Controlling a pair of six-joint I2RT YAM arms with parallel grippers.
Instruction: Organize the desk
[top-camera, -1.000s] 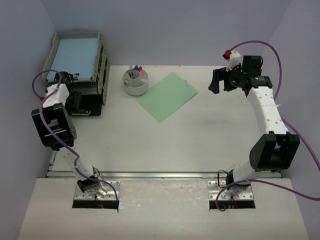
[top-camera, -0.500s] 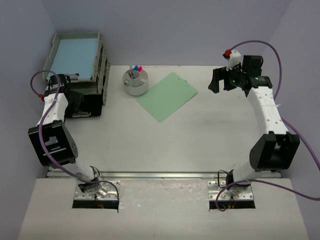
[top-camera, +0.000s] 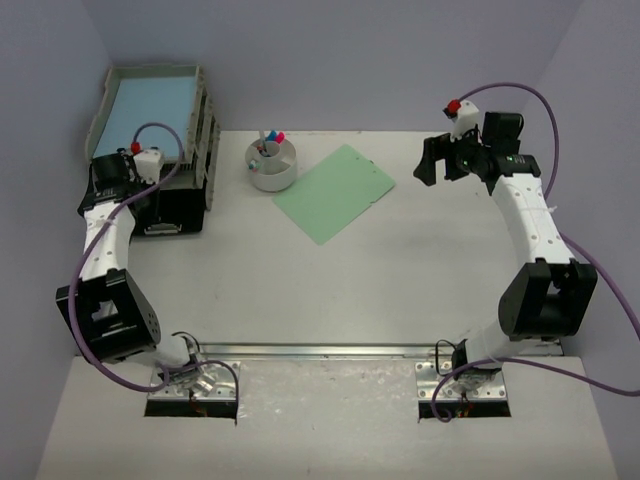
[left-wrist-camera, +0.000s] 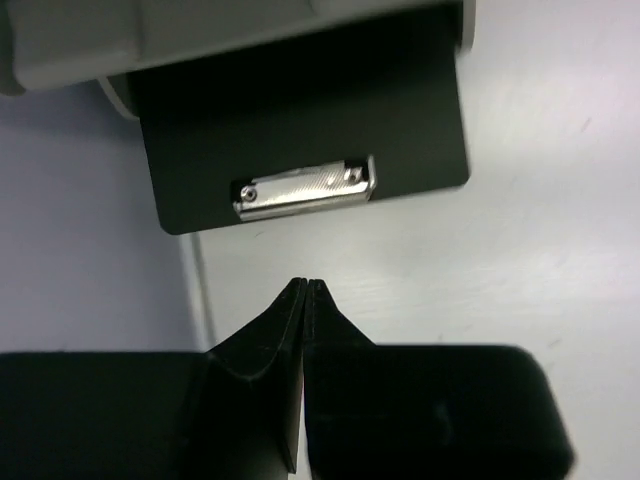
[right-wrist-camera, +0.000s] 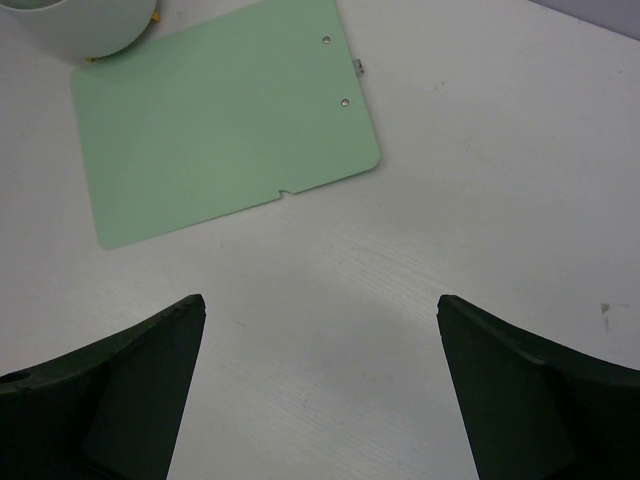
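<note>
At the far left corner of the table (top-camera: 300, 290) stands a grey stack of trays (top-camera: 205, 120) with a blue sheet (top-camera: 150, 110) in the top one. A black clipboard (left-wrist-camera: 400, 120) sticks out from under the stack toward the near edge, its metal clip (left-wrist-camera: 305, 190) at the near end. The left gripper (left-wrist-camera: 303, 285) hangs over the left edge of the table just short of that clip. It is clenched on nothing, with its two fingers pressed flat together and their tips apart from the clipboard. Whether the tips touch the table cannot be told.

Along the far edge, right of the trays, sits a round white cup (top-camera: 272, 178) with markers (top-camera: 270, 140) standing in it. Just beside it, toward the middle, a green clipboard (top-camera: 335, 195) lies flat and turned at an angle, with one corner near the cup.

Near the far right corner the right gripper (right-wrist-camera: 320, 300) hovers above bare table. It is released, its fingers spread wide with nothing between them, and the green clipboard lies ahead of it, well apart.

The table itself fills the space in front of both arm bases. A metal rail (top-camera: 320, 350) runs along its near edge.
</note>
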